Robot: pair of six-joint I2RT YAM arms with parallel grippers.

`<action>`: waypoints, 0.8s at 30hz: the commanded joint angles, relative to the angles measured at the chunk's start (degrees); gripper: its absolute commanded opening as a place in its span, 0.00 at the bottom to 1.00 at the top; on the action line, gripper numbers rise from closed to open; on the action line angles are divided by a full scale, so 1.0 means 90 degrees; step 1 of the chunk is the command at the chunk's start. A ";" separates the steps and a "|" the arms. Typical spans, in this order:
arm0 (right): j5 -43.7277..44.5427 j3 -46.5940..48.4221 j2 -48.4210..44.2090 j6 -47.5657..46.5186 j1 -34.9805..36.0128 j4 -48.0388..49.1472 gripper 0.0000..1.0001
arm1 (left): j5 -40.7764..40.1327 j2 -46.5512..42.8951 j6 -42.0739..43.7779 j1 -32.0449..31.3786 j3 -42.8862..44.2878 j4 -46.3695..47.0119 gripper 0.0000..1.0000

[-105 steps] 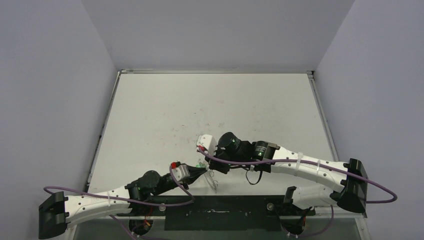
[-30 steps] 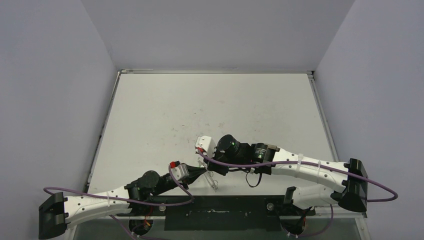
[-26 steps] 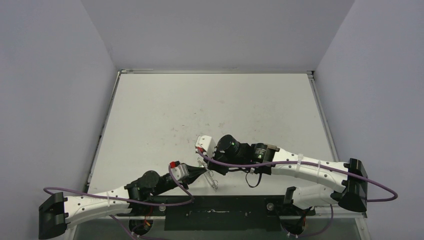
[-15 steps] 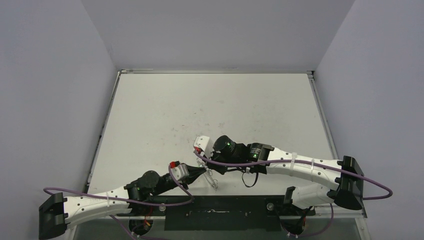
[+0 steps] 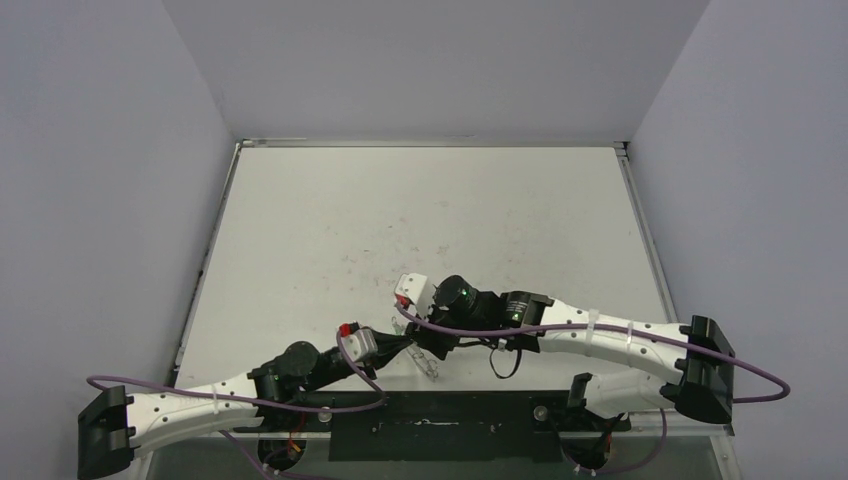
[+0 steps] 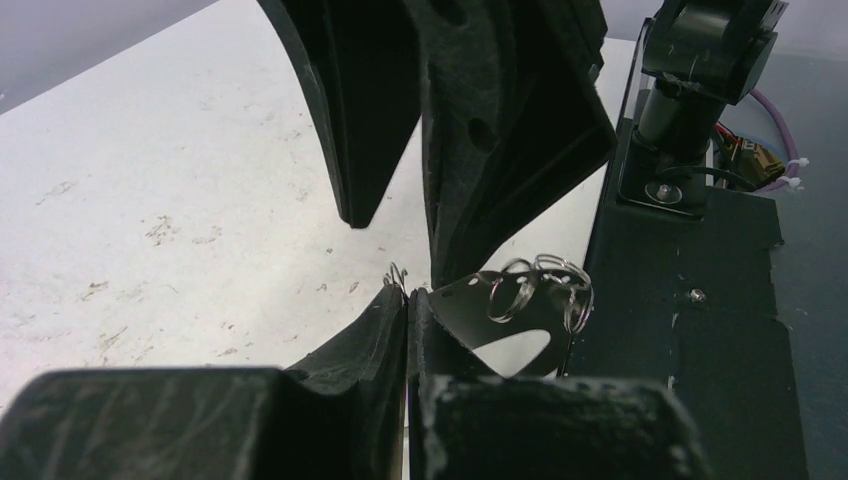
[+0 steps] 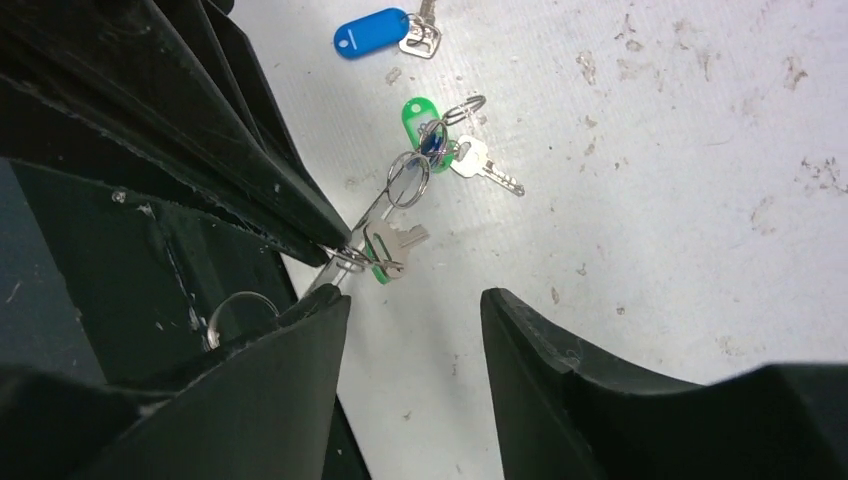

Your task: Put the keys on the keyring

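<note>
Right pincer (image 7: pixel 415 298), clamped a few seconds ago, now stands spread above the silver green-tagged keys (image 7: pixel 425 130), suggesting it has released them onto the thin silvery wire keyring (image 5: pixel 427 363), which the left pincer (image 6: pixel 408 295) pinches.

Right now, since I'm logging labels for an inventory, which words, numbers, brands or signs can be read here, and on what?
None can be read.
The blue tag and the green tag show no legible writing, and any stamp on the silver key is too small to tell.
</note>
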 commanded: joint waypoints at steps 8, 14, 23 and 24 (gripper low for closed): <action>0.0312 -0.0568 -0.1469 -0.0491 -0.0052 0.0986 0.69 | 0.0102 -0.0280 -0.0039 -0.0028 0.0154 0.0071 0.00; 0.0399 -0.1096 -0.1802 -0.1425 -0.0063 0.1653 0.70 | 0.0242 -0.0419 0.0042 -0.0028 0.0181 -0.0131 0.00; -0.1078 -0.2025 -0.2234 -0.2300 -0.0488 0.3026 0.70 | 0.0623 -0.0652 0.0233 -0.0028 0.0356 -0.0713 0.00; -0.1455 -0.2088 -0.2215 -0.2282 -0.0637 0.3189 0.69 | 0.0644 -0.0658 0.0226 -0.0028 0.0354 -0.0725 0.00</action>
